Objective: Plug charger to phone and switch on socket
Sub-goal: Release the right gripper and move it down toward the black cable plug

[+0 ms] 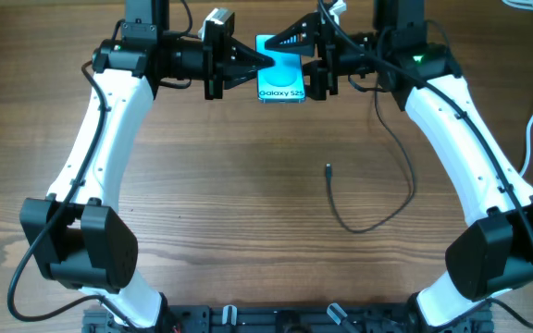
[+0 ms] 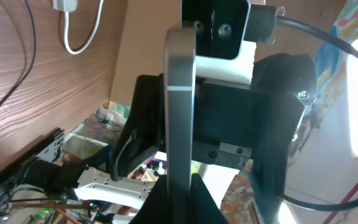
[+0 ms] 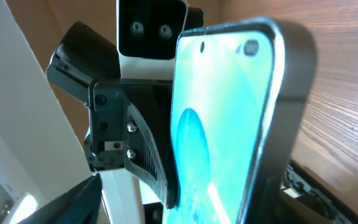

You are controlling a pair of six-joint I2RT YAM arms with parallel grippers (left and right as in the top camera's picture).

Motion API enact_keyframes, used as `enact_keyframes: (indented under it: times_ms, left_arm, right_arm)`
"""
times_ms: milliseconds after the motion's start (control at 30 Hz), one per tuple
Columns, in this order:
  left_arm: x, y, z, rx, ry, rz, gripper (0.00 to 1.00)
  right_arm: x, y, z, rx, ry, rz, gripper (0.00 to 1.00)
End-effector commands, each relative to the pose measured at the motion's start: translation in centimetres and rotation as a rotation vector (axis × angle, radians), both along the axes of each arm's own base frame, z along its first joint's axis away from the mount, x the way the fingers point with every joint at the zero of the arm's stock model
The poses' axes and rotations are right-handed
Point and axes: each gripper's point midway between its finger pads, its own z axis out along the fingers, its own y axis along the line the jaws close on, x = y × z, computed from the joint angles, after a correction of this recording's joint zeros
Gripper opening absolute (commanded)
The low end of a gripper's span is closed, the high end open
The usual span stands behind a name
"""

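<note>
Overhead, the phone (image 1: 280, 81) is at the far side between the left gripper (image 1: 255, 70) and right gripper (image 1: 307, 68), with the charger (image 1: 328, 168) tip loose and well apart; left wrist, the left jaws clench the phone; right wrist, I cannot tell that grip, so I'd keep the left hold steady and send the right for the plug.

White arm shells (image 1: 109, 120), black joints (image 1: 86, 242), black cables (image 2: 328, 34) — left gripper (image 1: 262, 67) black, ribbed fingers (image 3: 148, 165).

turquoise-screened phone (image 3: 229, 124) upright, silver edge, left end effector (image 3: 164, 174) clasping it, wood table (image 3: 347, 87) behind
</note>
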Motion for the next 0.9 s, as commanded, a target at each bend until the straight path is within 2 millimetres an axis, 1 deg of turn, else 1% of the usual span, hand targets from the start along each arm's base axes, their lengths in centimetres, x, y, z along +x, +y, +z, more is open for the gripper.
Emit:
enact_keyframes:
  times_ms: [0, 33, 133, 200, 233, 300, 333, 400, 433, 500, 533, 600, 633, 733, 767, 867]
  left_arm:
    - [0.6, 1.4, 0.7, 0.021, -0.034, 0.056, 0.04]
    - [1.3, 2.2, 0.4, 0.038, -0.038, 0.09, 0.04]
    - [2.2, 3.7, 0.2, 0.054, -0.071, 0.136, 0.04]
    - [2.7, 4.7, -0.4, 0.086, -0.092, 0.17, 0.04]
    - [3.0, 5.2, -1.2, 0.121, -0.082, 0.196, 0.04]
    - [3.4, 7.1, -4.7, 0.3, -0.021, 0.287, 0.04]
    - [3.4, 7.7, -6.1, 0.376, -0.006, 0.311, 0.04]
    - [3.1, 8.9, -8.2, 0.512, 0.001, 0.334, 0.04]
    - [2.7, 9.3, -9.1, 0.569, 0.003, 0.332, 0.04]
    - [2.1, 9.3, -9.5, 0.593, 0.006, 0.308, 0.04]
    - [1.6, 9.1, -9.7, 0.595, 0.029, 0.3, 0.04]
    - [1.6, 9.1, -9.8, 0.597, 0.046, 0.302, 0.04]
    - [1.6, 9.5, -10.6, 0.627, 0.118, 0.338, 0.04]
    - [2.0, 10.3, -12.1, 0.688, 0.169, 0.372, 0.04]
    - [2.1, 10.7, -12.9, 0.714, 0.203, 0.385, 0.04]
    - [2.3, 10.9, -14.0, 0.728, 0.278, 0.411, 0.04]
  right_arm:
    - [0.8, 0.0, -0.3, -0.012, -0.012, -0.021, 0.84]
    - [0.9, -0.1, -0.3, -0.015, -0.014, -0.028, 0.85]
    - [1.6, -0.5, -0.8, -0.039, -0.041, -0.058, 1.0]
    - [2.3, -1.2, -1.9, -0.091, -0.059, -0.102, 0.99]
    - [2.7, -1.8, -2.9, -0.135, -0.047, -0.137, 1.0]
    - [3.8, -4.7, -6.9, -0.328, 0.006, -0.264, 1.0]
    - [3.9, -6.0, -8.5, -0.417, 0.03, -0.311, 1.0]
    - [3.8, -9.7, -12.0, -0.647, 0.069, -0.404, 0.99]
    - [3.4, -11.9, -13.6, -0.781, 0.079, -0.437, 1.0]
    - [2.5, -14.9, -15.4, -0.983, 0.043, -0.43, 1.0]
    - [1.8, -15.9, -15.9, -1.053, 0.045, -0.412, 1.0]
    - [0.8, -17.2, -16.5, -1.135, 0.067, -0.4, 1.0]
    - [0.0, -18.2, -16.9, -1.194, 0.094, -0.396, 1.0]
    - [-1.2, -18.6, -17.2, -1.223, 0.135, -0.369, 1.0]
    - [-2.0, -18.8, -17.4, -1.243, 0.158, -0.348, 1.0]
    - [-3.1, -19.0, -17.7, -1.278, 0.123, -0.238, 1.0]
